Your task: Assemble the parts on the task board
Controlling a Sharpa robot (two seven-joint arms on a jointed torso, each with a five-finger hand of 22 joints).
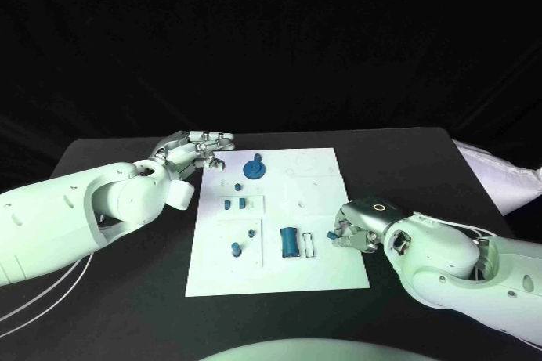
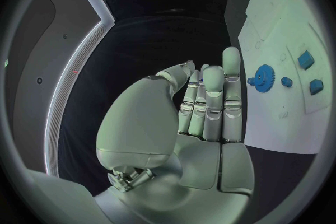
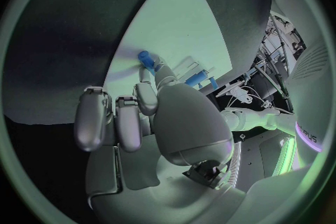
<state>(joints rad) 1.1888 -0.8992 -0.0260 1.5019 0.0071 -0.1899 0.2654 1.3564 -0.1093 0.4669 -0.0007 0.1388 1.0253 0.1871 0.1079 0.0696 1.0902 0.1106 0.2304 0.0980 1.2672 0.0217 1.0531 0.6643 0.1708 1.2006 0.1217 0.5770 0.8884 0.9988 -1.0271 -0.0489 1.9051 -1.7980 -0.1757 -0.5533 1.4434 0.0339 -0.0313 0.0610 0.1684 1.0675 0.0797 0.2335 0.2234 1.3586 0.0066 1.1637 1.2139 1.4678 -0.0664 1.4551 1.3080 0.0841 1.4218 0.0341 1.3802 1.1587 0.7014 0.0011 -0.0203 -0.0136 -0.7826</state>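
The left hand (image 1: pixel 194 148) is hovering at the board's (image 1: pixel 316 259) far left corner, over the dark surface (image 1: pixel 113 153), fingers nearly straight and side by side, grasping nothing. In the left wrist view its fingers (image 2: pixel 210 102) are lying close together and pointing toward the board's (image 2: pixel 280 56) edge, with the blue gear (image 2: pixel 264 77) to the right of the fingers.

On the board, the gear (image 1: pixel 256 169) is sitting near the far edge, left of centre. Nearer, two small blue parts (image 1: pixel 235 203) are standing side by side in the left column, and another small part (image 1: pixel 237 249) is lying nearer still, with a tiny one (image 1: pixel 250 234) just beside it. A larger blue block (image 1: pixel 290 241) is lying toward the middle of the near half, with a slim white frame (image 1: pixel 308 244) just to its right.

The right hand (image 1: pixel 359 228) is sitting at the board's right edge, level with the block, fingers curled toward the board. A small blue piece (image 1: pixel 331 236) is showing at its fingertips. In the right wrist view the thumb and a finger are pinching this blue piece (image 3: pixel 145 60) over the board (image 3: pixel 175 28), while the other fingers (image 3: pixel 112 117) are curling down beside it; more blue (image 3: pixel 198 78) is showing behind the thumb, though I cannot tell what it is.
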